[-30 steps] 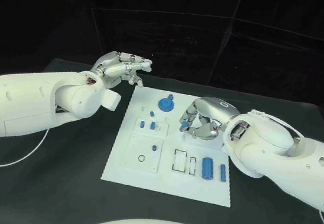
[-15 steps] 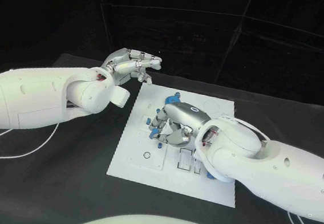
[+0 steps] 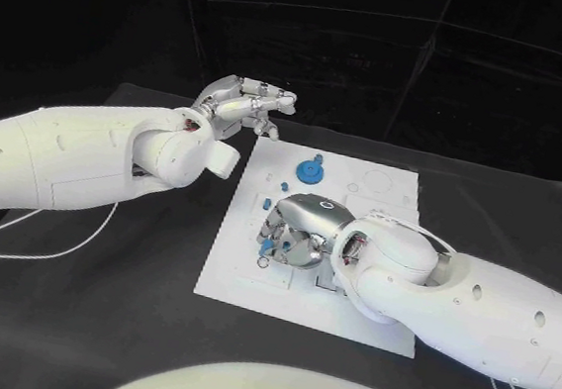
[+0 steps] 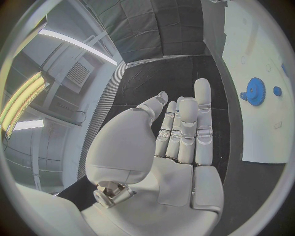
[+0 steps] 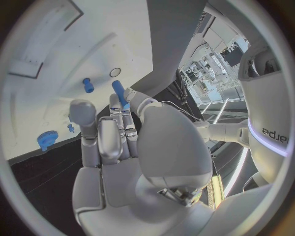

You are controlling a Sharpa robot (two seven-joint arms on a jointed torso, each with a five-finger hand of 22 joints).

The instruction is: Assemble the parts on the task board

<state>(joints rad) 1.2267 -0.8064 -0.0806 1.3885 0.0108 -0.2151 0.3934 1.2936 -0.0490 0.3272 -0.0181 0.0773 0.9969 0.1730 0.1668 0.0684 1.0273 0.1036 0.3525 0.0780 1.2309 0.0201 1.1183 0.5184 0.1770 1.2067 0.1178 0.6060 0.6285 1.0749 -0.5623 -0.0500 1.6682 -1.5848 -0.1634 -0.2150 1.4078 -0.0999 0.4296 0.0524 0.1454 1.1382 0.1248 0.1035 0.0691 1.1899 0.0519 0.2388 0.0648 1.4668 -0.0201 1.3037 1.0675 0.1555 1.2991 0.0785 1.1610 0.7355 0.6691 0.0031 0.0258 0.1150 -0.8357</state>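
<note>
Right hand (image 3: pixel 292 236) low over the task board (image 3: pixel 383 191), pinching a blue cylindrical part (image 5: pixel 119 93) at the fingertips; a small blue peg (image 5: pixel 88 85) standing on the board just beyond those fingers; blue gear (image 3: pixel 310 170) further off, between the two hands; left hand (image 3: pixel 242 103) raised over the black worktop (image 3: pixel 140 262) beside the board's far corner, fingers partly curled and together, holding nothing.

white arms (image 3: pixel 70 161), silver robot hands
</note>
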